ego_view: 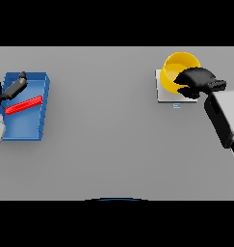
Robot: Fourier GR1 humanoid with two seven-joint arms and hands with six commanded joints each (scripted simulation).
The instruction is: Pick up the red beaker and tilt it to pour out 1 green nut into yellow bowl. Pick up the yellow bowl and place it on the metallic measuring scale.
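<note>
Plain grey tabletop (113, 144). Bright yellow bowl (178, 65) on a pale silvery-white scale (164, 94). Blue tray (27, 120) with a red beaker lying in it. Both hands, left (12, 89) and right (195, 79), are black on white-and-grey arms.

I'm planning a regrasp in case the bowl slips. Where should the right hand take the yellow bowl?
Probably at the rim of the yellow bowl, from its right side, where the right hand is. The open top leaves that thin edge to pinch as it sits on the scale.
</note>
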